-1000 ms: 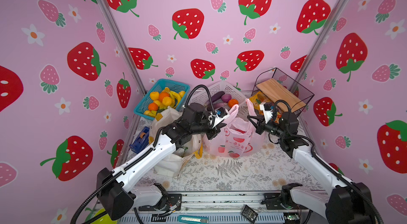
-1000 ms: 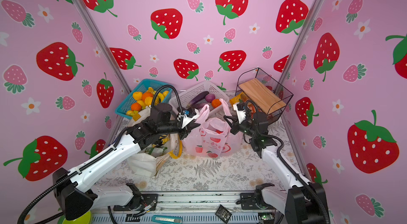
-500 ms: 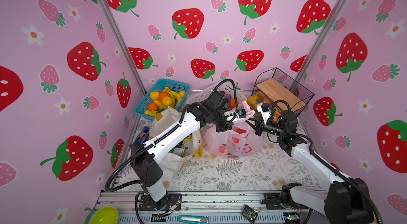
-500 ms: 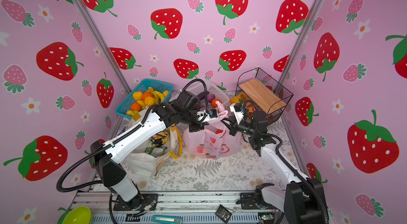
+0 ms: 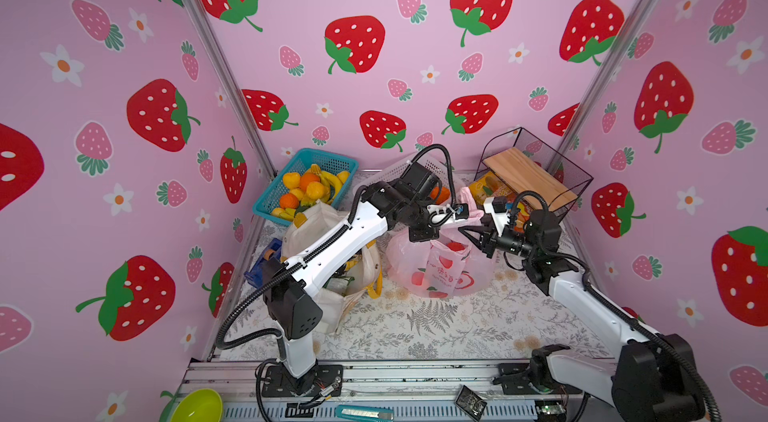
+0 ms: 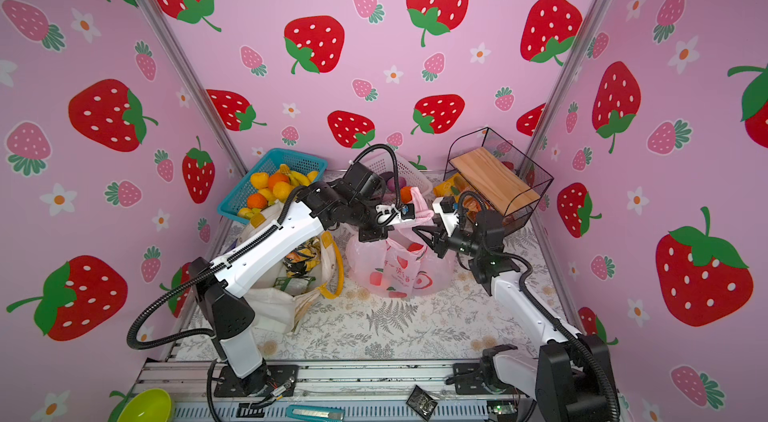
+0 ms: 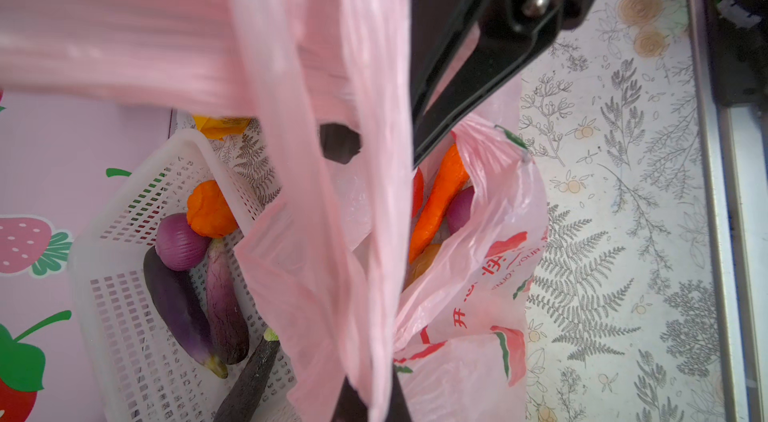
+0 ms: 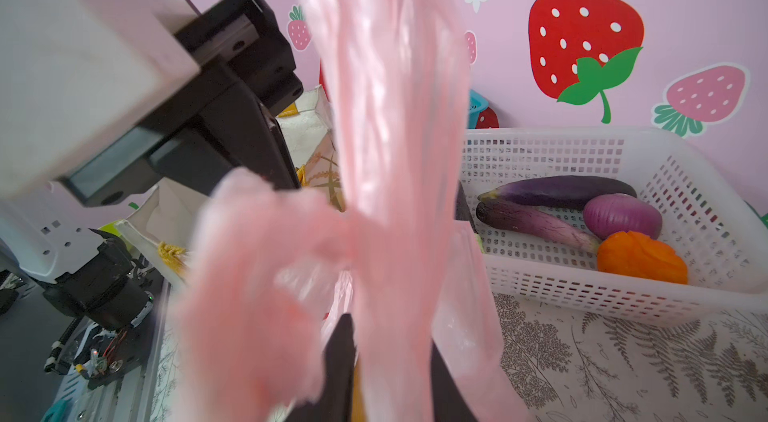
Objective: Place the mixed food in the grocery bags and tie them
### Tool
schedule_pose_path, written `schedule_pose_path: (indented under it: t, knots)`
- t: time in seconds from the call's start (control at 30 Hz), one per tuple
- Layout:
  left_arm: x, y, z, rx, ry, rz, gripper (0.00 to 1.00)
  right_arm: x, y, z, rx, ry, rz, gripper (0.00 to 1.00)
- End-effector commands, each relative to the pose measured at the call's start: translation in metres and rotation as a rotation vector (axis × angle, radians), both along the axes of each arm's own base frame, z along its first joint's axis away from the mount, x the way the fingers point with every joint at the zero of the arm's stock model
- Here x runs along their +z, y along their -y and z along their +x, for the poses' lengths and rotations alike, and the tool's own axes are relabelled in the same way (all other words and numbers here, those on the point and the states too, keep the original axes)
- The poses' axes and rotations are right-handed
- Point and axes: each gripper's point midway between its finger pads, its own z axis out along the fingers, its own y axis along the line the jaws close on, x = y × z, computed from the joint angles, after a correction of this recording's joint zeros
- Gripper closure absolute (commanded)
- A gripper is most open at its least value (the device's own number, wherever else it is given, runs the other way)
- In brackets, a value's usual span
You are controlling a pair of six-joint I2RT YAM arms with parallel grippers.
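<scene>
**Pink bag's handles gathered between our two grippers**

In both top views the pink bag (image 5: 440, 270) sits on the fern-print mat (image 5: 436, 324) just right of centre. Its body is slumped, and its handles rise to the two grippers, which meet directly above it.

Our left gripper (image 5: 462, 211) reaches in from the left and is clamped tight on one handle (image 5: 470, 200). Our right gripper (image 5: 467, 234) comes in from the right, level with and just beside the left one. Its jaws stand narrowly apart. In the right wrist view a stretched pink strip (image 8: 386, 108) runs up the middle of the frame between its fingers (image 8: 340, 357); we cannot tell whether they press it.

In the left wrist view, right of centre, the bag's mouth shows an orange carrot (image 7: 436, 200) lying inside. At lower left of that view the white basket (image 7: 124, 316) touches the bag and holds a purple onion (image 7: 180, 241) and eggplants (image 7: 178, 308).

The white tote (image 6: 270, 299) stands close to the left of the pink bag, under our left arm.
</scene>
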Motion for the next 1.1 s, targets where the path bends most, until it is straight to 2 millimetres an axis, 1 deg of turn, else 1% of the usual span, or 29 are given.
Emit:
schedule_pose_path:
  t: [0.0, 0.13, 0.37, 0.57, 0.67, 0.73, 0.77, 0.8, 0.9, 1.07]
  knots:
    - [0.009, 0.001, -0.003, -0.037, 0.031, 0.015, 1.0, 0.004, -0.002, -0.005, 0.03, 0.042, 0.011, 0.7]
    - [0.009, 0.006, 0.0, -0.04, 0.044, 0.023, 1.0, 0.009, -0.003, -0.009, 0.045, 0.05, 0.035, 0.65]
    - [0.012, 0.015, 0.002, -0.062, 0.062, 0.021, 1.0, 0.01, -0.002, -0.014, 0.052, 0.052, 0.049, 0.55]
    - [0.008, 0.022, 0.003, -0.09, 0.069, 0.048, 1.0, 0.02, -0.001, -0.016, 0.044, 0.059, 0.088, 0.51]
    - [0.005, 0.023, 0.003, -0.098, 0.072, 0.059, 1.0, 0.022, 0.0, -0.014, 0.026, 0.053, 0.1, 0.49]
    - [0.005, 0.024, 0.002, -0.105, 0.069, 0.059, 1.0, 0.021, 0.003, -0.009, -0.012, 0.049, 0.098, 0.49]
    - [0.005, 0.024, 0.001, -0.11, 0.068, 0.058, 1.0, 0.02, 0.004, -0.007, -0.029, 0.044, 0.096, 0.46]
    - [0.004, 0.024, 0.001, -0.114, 0.066, 0.058, 1.0, 0.019, 0.006, -0.004, -0.047, 0.044, 0.095, 0.44]
    - [0.002, 0.024, -0.001, -0.125, 0.064, 0.064, 1.0, 0.021, 0.006, -0.005, -0.039, 0.055, 0.098, 0.44]
    - [-0.001, 0.025, 0.0, -0.133, 0.06, 0.07, 1.0, 0.029, 0.002, -0.013, 0.017, 0.078, 0.118, 0.45]
